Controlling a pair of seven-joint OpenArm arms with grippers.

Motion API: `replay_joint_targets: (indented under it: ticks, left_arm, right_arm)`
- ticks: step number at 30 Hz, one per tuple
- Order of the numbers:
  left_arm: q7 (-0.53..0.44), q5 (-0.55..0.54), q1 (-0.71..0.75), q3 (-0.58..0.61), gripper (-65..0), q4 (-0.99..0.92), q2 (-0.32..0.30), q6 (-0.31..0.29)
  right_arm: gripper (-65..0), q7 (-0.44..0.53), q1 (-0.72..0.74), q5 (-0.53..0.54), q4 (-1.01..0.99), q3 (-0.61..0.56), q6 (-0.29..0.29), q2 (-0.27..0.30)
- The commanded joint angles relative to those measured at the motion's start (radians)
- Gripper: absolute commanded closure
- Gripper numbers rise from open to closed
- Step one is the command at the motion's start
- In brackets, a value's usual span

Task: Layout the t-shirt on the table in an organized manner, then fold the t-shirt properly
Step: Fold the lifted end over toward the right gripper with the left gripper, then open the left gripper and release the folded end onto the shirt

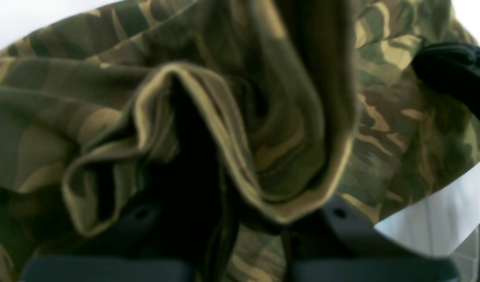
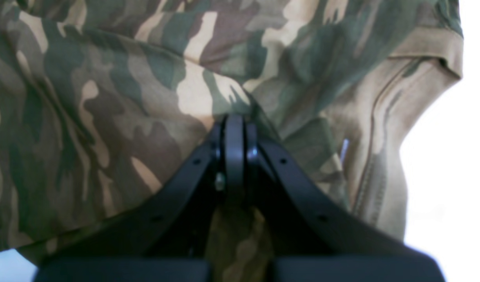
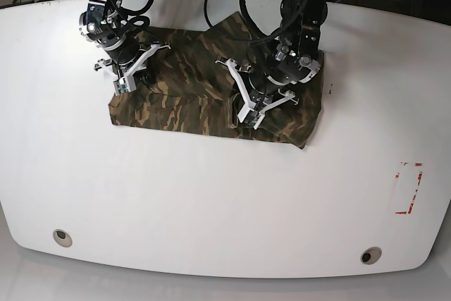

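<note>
1. T-shirt (image 3: 211, 93) bunched near the far edge of the table (image 3: 211, 202), partly spread, ridged up between the arms.
2. Left tool (image 1: 263, 219) clenched on a thick rolled fold of the cloth.
3. Right tool (image 2: 234, 125) clamped tight, pinching a thin layer near a hem.
4. Risk: several layers caught in the left pinch, so a pull likely drags the whole bundle instead of spreading it.
5. Risk: thin pinch slipping free under tension, leaving wrinkles or one sleeve tucked under.
</note>
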Motion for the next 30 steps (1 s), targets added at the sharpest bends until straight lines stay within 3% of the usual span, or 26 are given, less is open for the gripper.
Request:
replay_joint_targets:
  ticks: [1,5,11,22,30]
  left_arm:
    - [-0.016,0.001,-0.001,0.005,-11.3,0.019,0.008,-0.002]
    - [-0.015,0.002,0.008,0.005,-25.9,0.053,0.008,-0.002]
    - [0.014,0.002,0.004,0.028,-39.4,0.07,0.008,-0.002]
    - [0.122,-0.002,-0.008,0.177,-40.0,0.144,0.008,-0.022]
    - [0.129,0.001,-0.018,0.195,-39.8,0.202,-0.001,-0.089]
  right_arm:
    - [0.0,-0.045,-0.007,-0.024,0.002,-0.041,0.003,0.003]
    - [0.0,-0.045,-0.008,-0.025,0.002,-0.064,-0.001,0.003]
    - [0.0,-0.045,-0.008,-0.025,0.002,-0.095,-0.004,0.001]
    - [0.0,-0.045,-0.001,-0.027,-0.026,-0.104,-0.005,0.001]
    - [0.0,-0.045,0.013,-0.027,-0.067,-0.1,-0.005,0.003]
